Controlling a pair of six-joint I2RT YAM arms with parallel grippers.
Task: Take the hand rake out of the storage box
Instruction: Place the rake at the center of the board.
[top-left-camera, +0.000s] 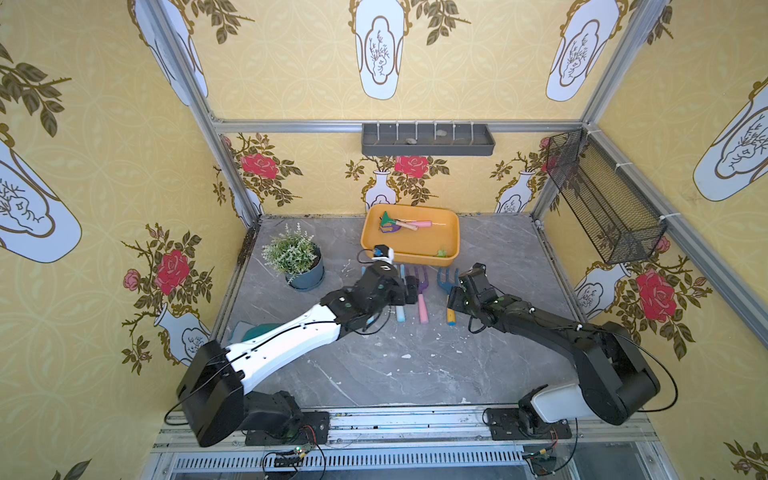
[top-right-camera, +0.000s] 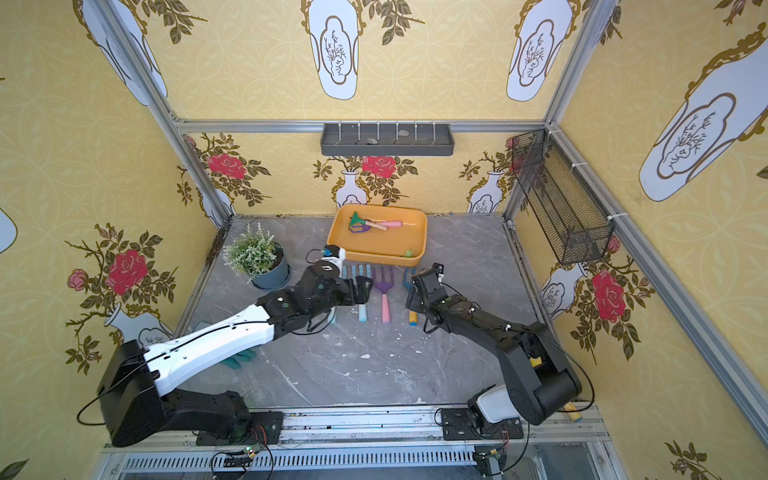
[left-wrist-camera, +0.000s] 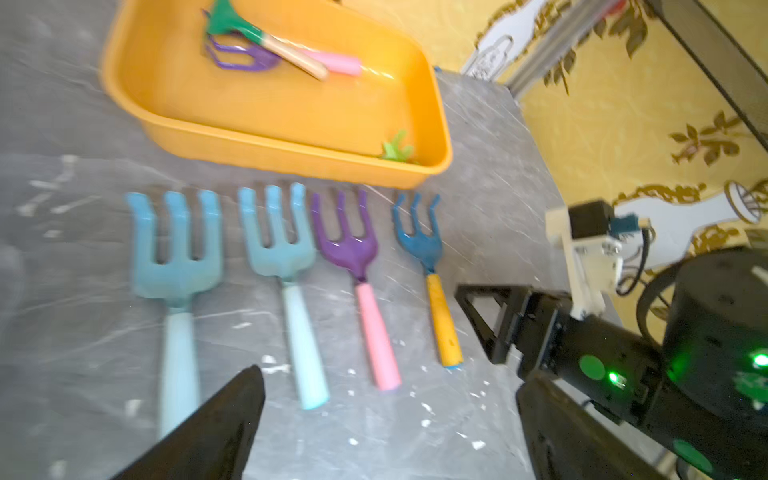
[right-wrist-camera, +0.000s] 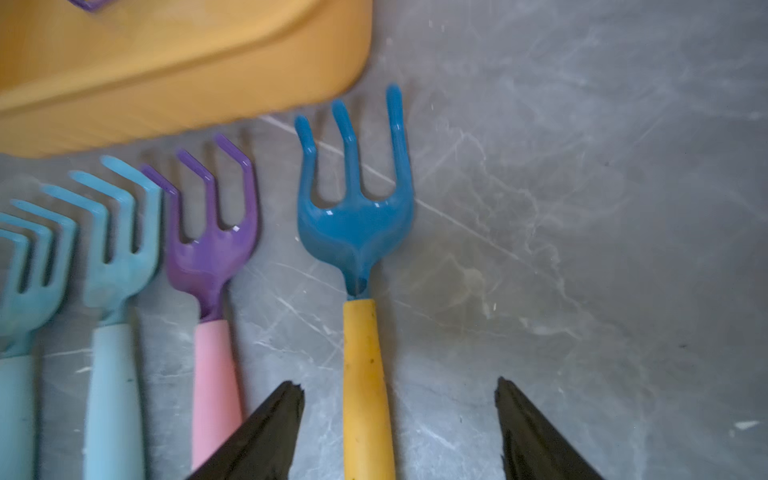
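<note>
Top-down look at a grey marble table (top-left-camera: 374, 374) with two robot arms.

At the back, against the wall: one orange-yellow storage box (top-left-camera: 415, 259). Inside it, two hand rakes crossed near a far corner: a green-headed rake (left-wrist-camera: 226, 25) with a wooden handle and a purple-headed rake (left-wrist-camera: 241, 62) with a pink handle. Also inside, one small green scrap (left-wrist-camera: 397, 149) in a near corner.

On the table just in front of the box, a row of four more rakes, tines toward the box:
- a light blue rake (left-wrist-camera: 174, 257)
- a second light blue rake (left-wrist-camera: 282, 249)
- a purple rake (left-wrist-camera: 353, 249) with a pink handle
- a dark blue rake (right-wrist-camera: 357, 224) with a yellow handle

Left of the box, one potted plant (top-left-camera: 297, 259).

Left gripper (top-left-camera: 410, 291) above the row's handles, spread wide, holding nothing. Right gripper (right-wrist-camera: 399, 382) low over the yellow handle, jaws apart on either side of it, not clamped.
</note>
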